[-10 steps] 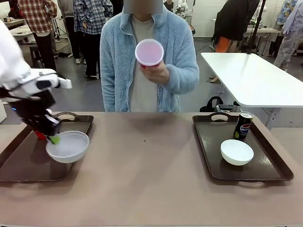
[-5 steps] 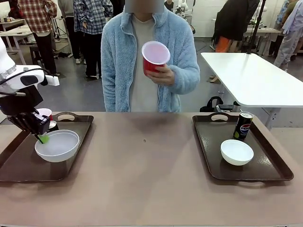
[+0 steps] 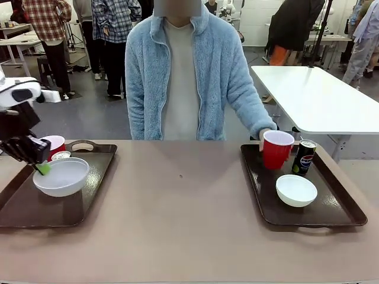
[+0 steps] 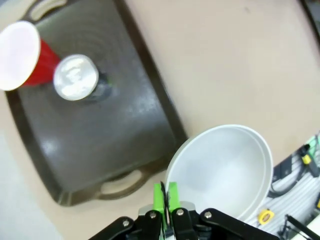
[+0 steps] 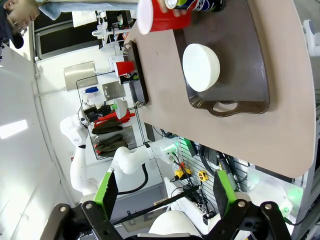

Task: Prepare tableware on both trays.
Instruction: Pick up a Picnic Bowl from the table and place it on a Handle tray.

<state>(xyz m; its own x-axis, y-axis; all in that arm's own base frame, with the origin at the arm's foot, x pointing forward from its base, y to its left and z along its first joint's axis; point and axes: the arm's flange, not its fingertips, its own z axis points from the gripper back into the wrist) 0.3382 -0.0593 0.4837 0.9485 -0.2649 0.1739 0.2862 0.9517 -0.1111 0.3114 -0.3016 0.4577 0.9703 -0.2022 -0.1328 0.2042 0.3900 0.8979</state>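
Left end effector point(image 3: 42, 168) pinching white bowl point(image 3: 61, 177), now farther left; right end effector point(image 5: 165, 192) wide, empty.

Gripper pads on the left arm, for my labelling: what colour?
Bright green pads, clearest in the left wrist view.

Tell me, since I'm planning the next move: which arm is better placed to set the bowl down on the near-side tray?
Left. Its pincer is shut on the bowl, held over the left tray. The right pincer is open and far off the table.

Left gripper point(image 3: 41, 168) gripping bowl point(image 3: 61, 176)
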